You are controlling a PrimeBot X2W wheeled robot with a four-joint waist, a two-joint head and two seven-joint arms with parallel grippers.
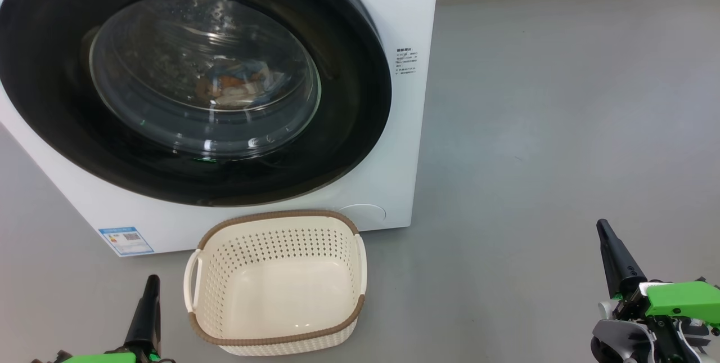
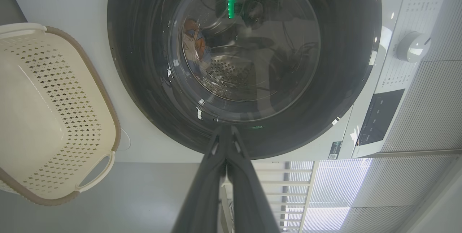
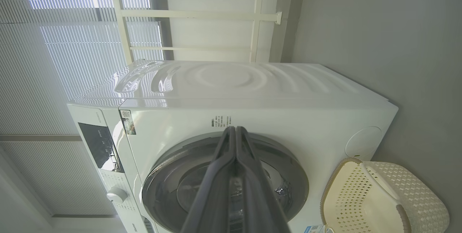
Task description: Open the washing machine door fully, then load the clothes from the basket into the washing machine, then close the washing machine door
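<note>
Left pincer (image 1: 151, 281) is sitting at the lower left of the head view, over the grey floor (image 1: 534, 126). Its two dark fingers are pressing together and gripping nothing. In the left wrist view its tips are meeting in front of the door's black rim.

Blue label sticker (image 1: 126, 240) is showing at the lower left corner of the washing machine (image 1: 394, 177) front.

Washing machine door (image 1: 50, 104) is lying shut against that front, with its glossy black rim ringing the clear glass bowl.

Clothes (image 1: 233, 84) are lying inside the drum, showing through the glass as a blue, orange-brown and cream bundle.

Basket (image 1: 275, 216) is standing upright on the floor just before the machine, below the door's lower right. It is sitting between the two pincers, nearer the left one, with its cream bottom showing bare.

Right pincer (image 1: 603, 227) is sitting at the lower right, well apart from basket and machine. Its fingers are lying flat on each other, holding nothing.
</note>
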